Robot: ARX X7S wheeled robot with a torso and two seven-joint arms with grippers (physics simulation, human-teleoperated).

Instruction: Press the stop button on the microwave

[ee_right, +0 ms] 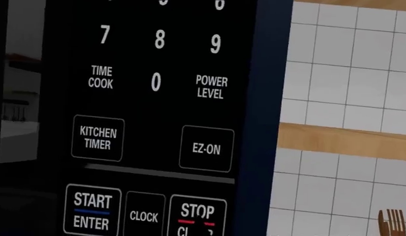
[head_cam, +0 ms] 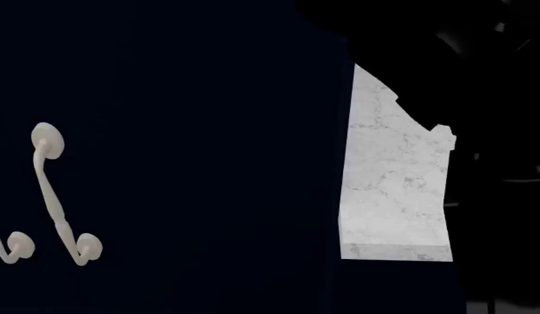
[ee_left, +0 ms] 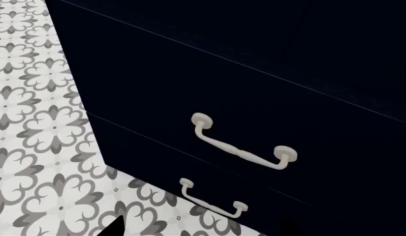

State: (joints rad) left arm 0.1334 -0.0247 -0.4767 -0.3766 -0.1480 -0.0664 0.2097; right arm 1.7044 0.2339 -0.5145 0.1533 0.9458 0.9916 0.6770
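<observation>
The right wrist view is very close to the microwave's black control panel (ee_right: 150, 98). The STOP/CLEAR button (ee_right: 189, 210) sits at the panel's lower corner, beside CLOCK (ee_right: 143, 216) and START/ENTER (ee_right: 92, 211). My right gripper (ee_right: 203, 225) shows only as one narrow dark tip right in front of the STOP button. It hides part of the red line and the word under it, and looks shut with nothing held. My left gripper (ee_left: 201, 232) is open and empty, with its dark fingertips (ee_left: 114, 229) far apart, low by the floor in front of the drawers.
Dark navy drawers with cream handles (ee_left: 242, 150) stand over a patterned tile floor (ee_left: 39, 147). In the head view a dark cabinet front with handles (head_cam: 55, 196) fills the left, and a white marble counter (head_cam: 392, 190) is beside it. White wall tiles (ee_right: 347, 73) lie beside the microwave.
</observation>
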